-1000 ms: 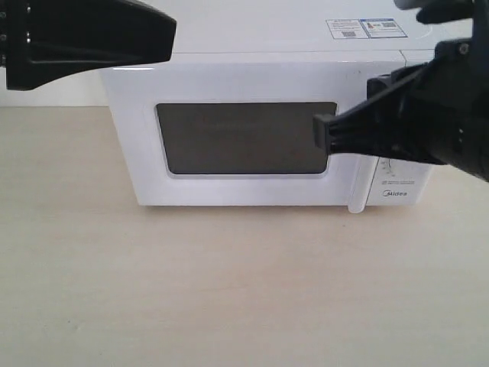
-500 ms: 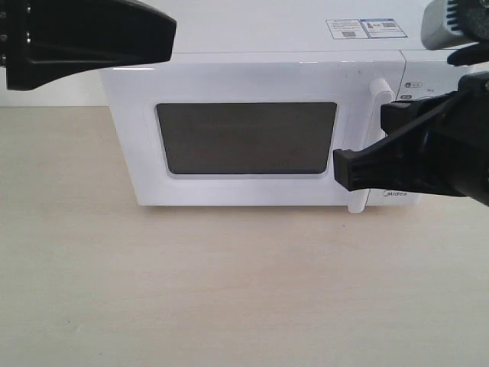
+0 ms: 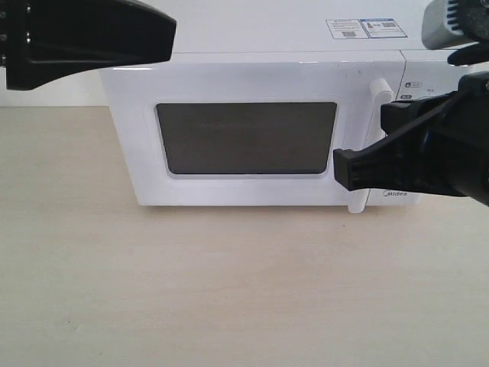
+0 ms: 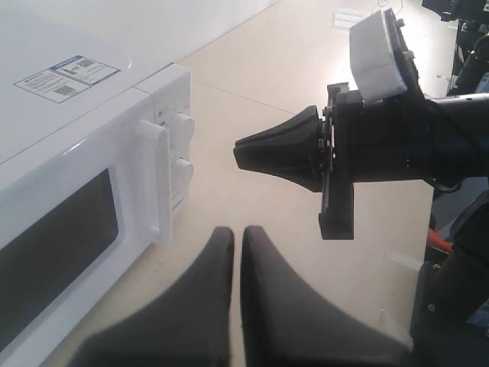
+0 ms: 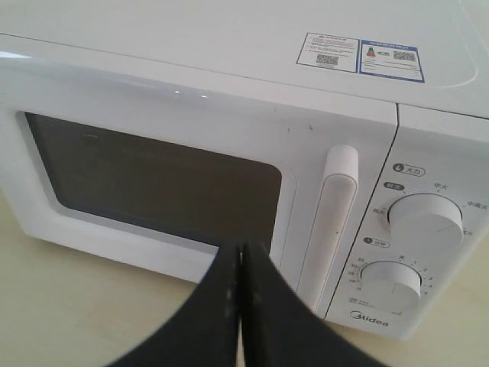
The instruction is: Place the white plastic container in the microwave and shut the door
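Note:
The white Midea microwave [image 3: 252, 76] stands on the table with its door [image 3: 244, 138] shut flush, and the dark window shows nothing inside. The white plastic container is out of view. My right gripper [image 3: 336, 170] is shut and empty, hanging just in front of the lower part of the door's bar handle [image 3: 380, 92]. In the right wrist view its tips [image 5: 241, 248] point at the door below the window, left of the handle [image 5: 332, 222]. My left gripper [image 3: 172, 32] is shut and empty, high at the microwave's top left corner. The left wrist view shows it [image 4: 233, 233] above the table.
Two round dials [image 5: 425, 218] sit on the control panel right of the handle. Stickers [image 3: 365, 28] lie on the microwave's top. The light wooden table [image 3: 229, 290] stretches in front of the microwave. The right arm [image 4: 397, 138] shows in the left wrist view.
My right gripper has drawn back to the right and down, off the door window, uncovering the handle. It has held still for the last half second. The left arm has not moved.

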You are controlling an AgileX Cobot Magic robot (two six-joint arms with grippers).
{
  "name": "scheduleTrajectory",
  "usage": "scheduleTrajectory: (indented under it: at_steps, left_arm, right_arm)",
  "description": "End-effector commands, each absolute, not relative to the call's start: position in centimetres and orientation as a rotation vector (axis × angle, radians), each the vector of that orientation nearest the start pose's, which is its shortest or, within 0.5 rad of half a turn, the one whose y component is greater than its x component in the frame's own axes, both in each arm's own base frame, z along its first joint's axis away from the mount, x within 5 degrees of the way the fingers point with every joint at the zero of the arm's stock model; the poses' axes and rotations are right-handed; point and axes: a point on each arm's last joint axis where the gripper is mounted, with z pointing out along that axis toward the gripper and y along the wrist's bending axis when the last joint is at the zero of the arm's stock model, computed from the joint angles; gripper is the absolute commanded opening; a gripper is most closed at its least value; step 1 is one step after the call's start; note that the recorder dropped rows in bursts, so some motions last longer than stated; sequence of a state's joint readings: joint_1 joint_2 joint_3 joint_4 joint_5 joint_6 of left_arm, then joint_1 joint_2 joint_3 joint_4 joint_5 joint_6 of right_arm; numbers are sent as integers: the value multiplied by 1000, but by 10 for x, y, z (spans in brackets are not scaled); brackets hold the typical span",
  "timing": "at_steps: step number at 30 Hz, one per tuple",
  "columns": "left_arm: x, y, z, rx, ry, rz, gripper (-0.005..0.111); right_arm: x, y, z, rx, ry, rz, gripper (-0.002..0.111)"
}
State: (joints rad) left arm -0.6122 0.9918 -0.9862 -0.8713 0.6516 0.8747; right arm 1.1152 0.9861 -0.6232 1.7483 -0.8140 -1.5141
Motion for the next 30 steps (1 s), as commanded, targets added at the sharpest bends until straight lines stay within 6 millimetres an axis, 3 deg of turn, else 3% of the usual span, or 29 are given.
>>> scheduleTrajectory:
  at_steps: [1,14,22,25,27,28,30]
  left_arm:
    - [138,-150,395,1001,1708,-804,4]
    - [118,-133,414,969,1598,-775,4]
    - [97,-103,441,831,1422,-669,4]
    - [84,-86,449,799,1363,-565,4]
    - [67,-65,454,794,1299,-377,4]
    - [50,-50,457,781,1253,-227,4]
    - [24,-31,456,689,1256,-101,4]
  right_arm:
    - [137,131,304,-258,1868,160,0]
    - [137,131,304,-258,1868,160,0]
    - [137,131,304,-258,1868,160,0]
    - [137,131,304,-258,1868,160,0]
    - [137,131,304,-258,1868,160,0]
    - [137,131,304,-258,1868,160,0]
    - [137,131,304,-258,1868,160,0]
